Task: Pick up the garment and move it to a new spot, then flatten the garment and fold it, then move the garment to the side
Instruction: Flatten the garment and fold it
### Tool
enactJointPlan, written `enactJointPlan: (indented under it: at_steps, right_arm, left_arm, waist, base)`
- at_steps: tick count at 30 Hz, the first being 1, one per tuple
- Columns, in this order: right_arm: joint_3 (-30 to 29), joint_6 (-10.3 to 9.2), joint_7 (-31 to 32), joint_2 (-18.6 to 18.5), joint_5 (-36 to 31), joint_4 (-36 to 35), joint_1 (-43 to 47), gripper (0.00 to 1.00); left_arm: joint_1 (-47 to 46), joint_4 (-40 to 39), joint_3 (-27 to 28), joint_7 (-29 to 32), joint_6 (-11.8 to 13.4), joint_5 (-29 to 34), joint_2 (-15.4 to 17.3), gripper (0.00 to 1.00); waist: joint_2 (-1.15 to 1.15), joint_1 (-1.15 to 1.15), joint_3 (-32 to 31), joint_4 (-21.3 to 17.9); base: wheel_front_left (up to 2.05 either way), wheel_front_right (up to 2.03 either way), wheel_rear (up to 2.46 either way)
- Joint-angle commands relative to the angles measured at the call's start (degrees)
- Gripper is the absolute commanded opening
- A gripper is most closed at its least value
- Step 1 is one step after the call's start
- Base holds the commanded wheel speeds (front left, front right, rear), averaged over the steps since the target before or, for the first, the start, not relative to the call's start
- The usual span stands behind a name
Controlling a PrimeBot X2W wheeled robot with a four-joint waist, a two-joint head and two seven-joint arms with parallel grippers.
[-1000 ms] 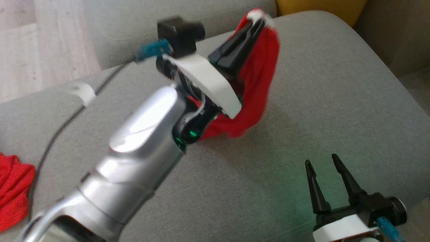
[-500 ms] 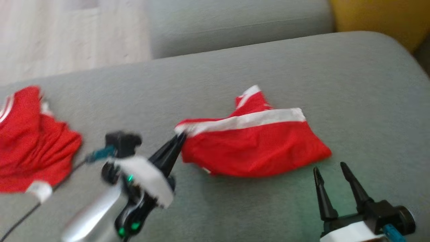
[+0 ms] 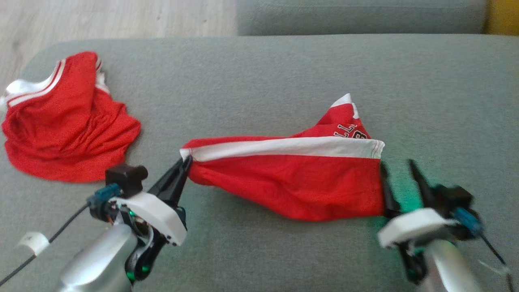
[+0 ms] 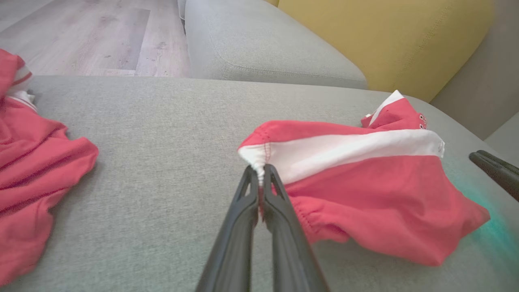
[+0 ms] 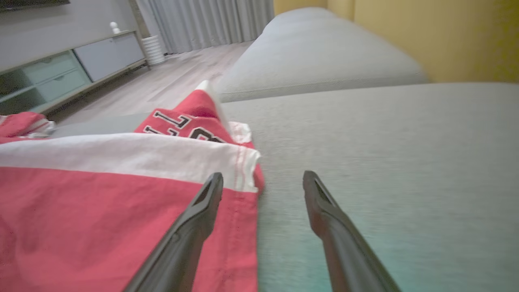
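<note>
garment (image 3: pixel 292 182) lies part spread on the sofa seat (image 3: pixel 284 73), seemingly relocated; left tool (image 3: pixel 185 160) clenched on its white-banded corner, right tool (image 3: pixel 396 164) gaping astride the far edge; flattening, folding remain.

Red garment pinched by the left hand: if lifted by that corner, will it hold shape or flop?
Probably floppy: the red garment sags and wrinkles away from the pinch of the left hand. Likely light for its size: the fabric looks thin and bunches in soft folds.
</note>
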Motion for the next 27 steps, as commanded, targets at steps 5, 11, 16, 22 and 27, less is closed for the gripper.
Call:
enactJointPlan:
  at_steps: [5,11,16,22,27]
  right_arm:
    - [10.16,0.43,-0.21,-1.03,10.45,7.14,-9.07,1.00]
    - [20.41,0.43,-0.20,-6.03,22.02,11.69,-14.43,1.00]
    - [25.83,0.43,-0.21,-8.12,26.97,11.33,-15.88,0.45]
    - [26.63,0.43,-0.21,-9.79,27.54,8.27,-15.90,0.00]
    - [22.81,0.43,-0.21,-11.43,24.42,3.58,-16.21,0.00]
  left_arm:
    - [-5.54,2.51,2.57,-2.53,-0.44,1.12,1.07,0.00]
    - [-8.12,6.91,2.22,-4.17,-1.52,2.15,0.23,0.00]
    - [-9.09,9.06,1.94,-4.96,-2.22,2.11,-0.57,0.00]
    - [-9.63,10.91,1.82,-6.03,-2.60,2.24,-0.62,0.00]
    - [-11.25,9.65,2.28,-7.06,-2.76,2.70,0.08,0.00]
  waist:
    - [0.00,-0.01,2.41,2.61]
    - [0.00,-0.01,3.95,3.93]
    - [0.00,-0.01,4.35,4.05]
    - [0.00,-0.01,3.52,2.93]
    - [0.00,-0.01,2.66,0.97]
  base:
    - [0.00,0.00,0.00]
    - [0.00,0.00,0.00]
    - [0.00,0.00,0.00]
    - [0.00,0.00,0.00]
    - [0.00,0.00,0.00]
